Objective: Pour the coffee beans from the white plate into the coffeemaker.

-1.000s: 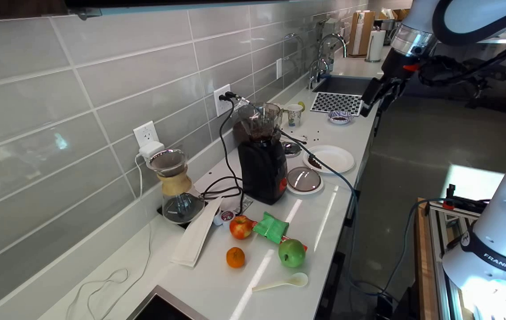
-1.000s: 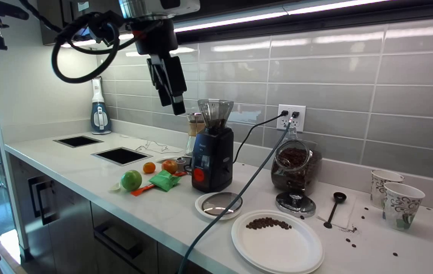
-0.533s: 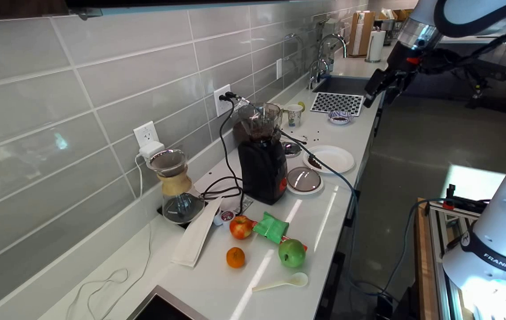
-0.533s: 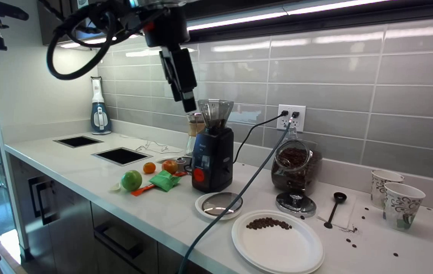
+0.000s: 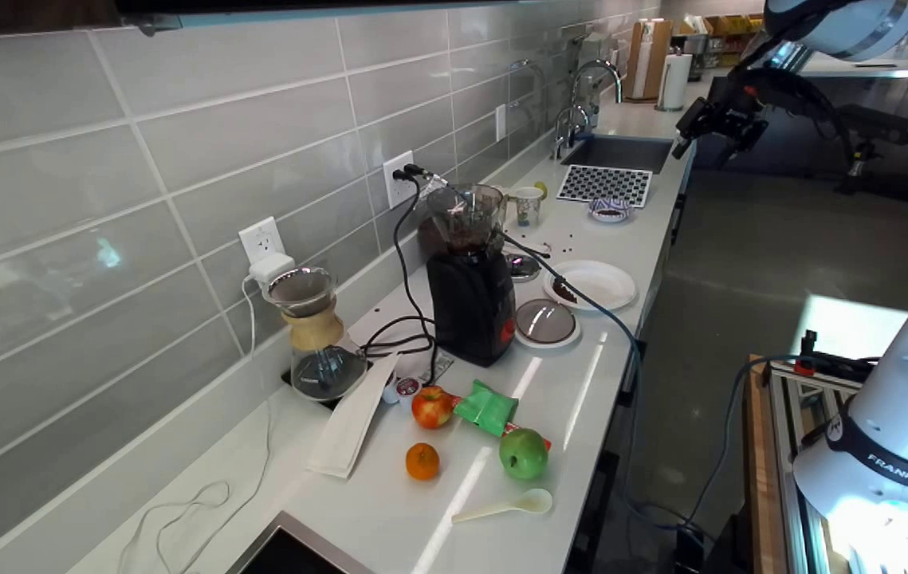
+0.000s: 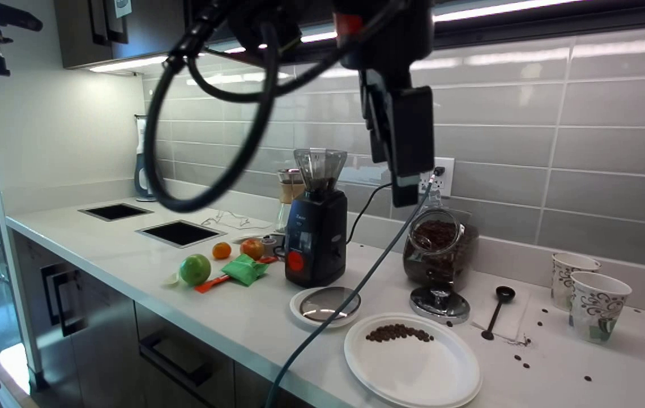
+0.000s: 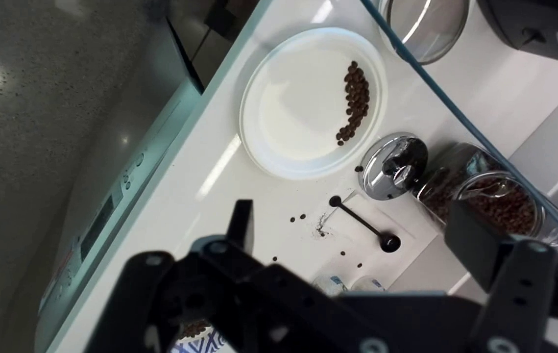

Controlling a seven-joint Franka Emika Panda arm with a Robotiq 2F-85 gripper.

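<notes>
Near the front edge of the table (image 6: 549,391), the white plate (image 7: 298,100) is just sitting flat, with coffee beans (image 7: 357,98) bunched in a little curve along one side. The coffeemaker (image 6: 315,238) stands further along, and a see-through round lid (image 6: 322,300) on a small plate (image 6: 296,310) sits between the two. Fingers (image 7: 474,245) are spread super wide, hanging in midair well apart from the white plate. Also a few loose beans (image 7: 303,216) scattered on the table by a black scoop (image 7: 389,241).
</notes>
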